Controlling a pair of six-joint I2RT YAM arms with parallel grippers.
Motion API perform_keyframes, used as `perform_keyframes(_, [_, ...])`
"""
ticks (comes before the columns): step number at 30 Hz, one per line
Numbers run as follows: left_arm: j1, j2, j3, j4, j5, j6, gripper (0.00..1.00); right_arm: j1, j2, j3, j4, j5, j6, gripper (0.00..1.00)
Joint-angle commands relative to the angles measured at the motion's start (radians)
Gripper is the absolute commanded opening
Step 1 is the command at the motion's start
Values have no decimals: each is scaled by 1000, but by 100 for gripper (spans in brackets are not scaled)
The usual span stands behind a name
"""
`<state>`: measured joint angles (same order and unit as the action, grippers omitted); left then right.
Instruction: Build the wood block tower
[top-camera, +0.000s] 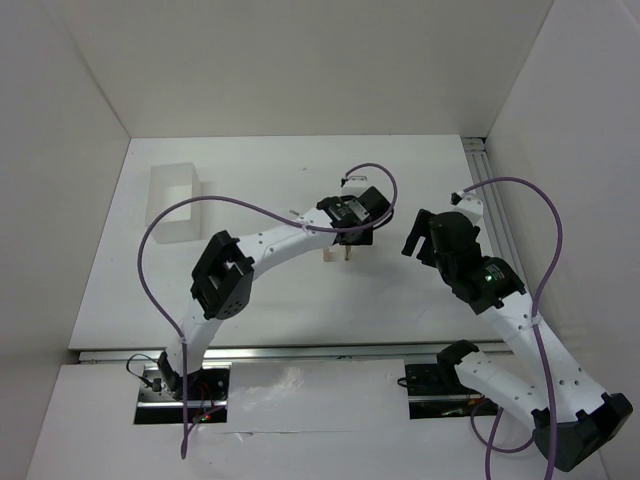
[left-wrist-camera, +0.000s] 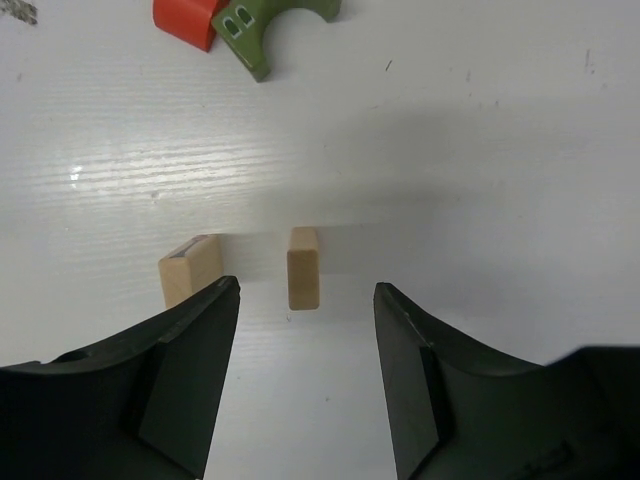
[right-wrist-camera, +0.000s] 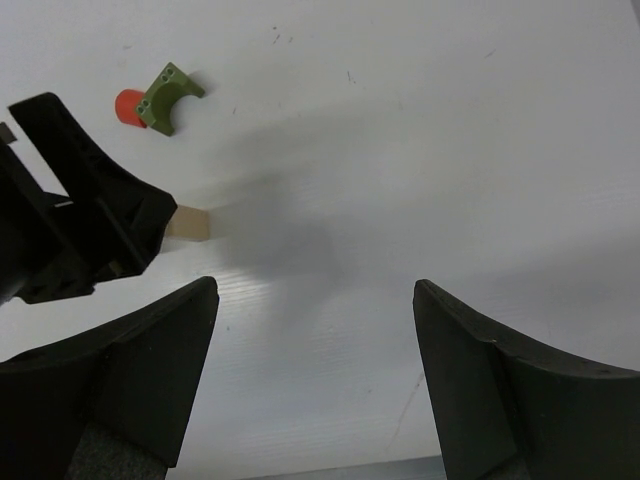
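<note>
No stack stands; the blocks of the wood block tower are spread on the white table. Two pale tan blocks stand upright side by side, one (left-wrist-camera: 303, 267) just ahead of my left gripper (left-wrist-camera: 307, 290), the other (left-wrist-camera: 190, 270) beyond its left finger. That gripper is open, with nothing between its fingers. Farther off lie a red piece (left-wrist-camera: 185, 20) and a dark green arch block (left-wrist-camera: 275, 30), touching. From above, the tan blocks (top-camera: 337, 255) peek out below the left gripper (top-camera: 350, 232). My right gripper (right-wrist-camera: 315, 285) hangs open and empty to the right, with the green arch (right-wrist-camera: 168, 97) far ahead.
A white rectangular box (top-camera: 175, 205) stands at the back left of the table. White walls close the table on three sides. A metal rail (top-camera: 495, 215) runs along the right edge. The left gripper's black body (right-wrist-camera: 70, 220) shows in the right wrist view.
</note>
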<state>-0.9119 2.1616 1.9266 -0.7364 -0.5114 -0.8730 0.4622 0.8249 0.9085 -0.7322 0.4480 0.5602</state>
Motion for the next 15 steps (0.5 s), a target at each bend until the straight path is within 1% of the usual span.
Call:
perform_keyframes(1, [30, -92, 47, -12, -15, 26, 69, 0, 9, 17, 53, -20, -19, 86])
perform_keyframes(4, [53, -141, 61, -21, -27, 69, 69, 0, 95, 61, 85, -48, -68, 86])
perform_keyframes(6, [88, -181, 74, -21, -36, 97, 69, 0, 218, 133, 109, -78, -109, 86])
perform_keyframes(7, [109, -195, 74, -21, -23, 97, 69, 0, 267, 162, 109, -92, -123, 86])
perform_keyframes(8, [163, -210, 63, -32, -3, 107, 69, 0, 372, 194, 120, -130, -137, 87])
perform_keyframes(9, [194, -226, 34, -32, 23, 108, 69, 0, 428, 226, 135, -159, -172, 87])
perform_keyframes(10, [224, -255, 14, -32, 81, 118, 69, 0, 486, 298, 136, -182, -172, 87])
perform_keyframes(11, [254, -270, -7, -32, 109, 118, 69, 0, 541, 332, 136, -193, -172, 87])
perform_keyframes(12, [307, -285, -55, -32, 149, 118, 69, 0, 641, 393, 151, -228, -172, 82])
perform_keyframes(14, [367, -336, -110, -32, 184, 118, 69, 0, 759, 443, 177, -265, -131, 76])
perform_keyframes(15, [383, -353, -164, -21, 210, 129, 67, -10, 790, 470, 219, -275, -65, 69])
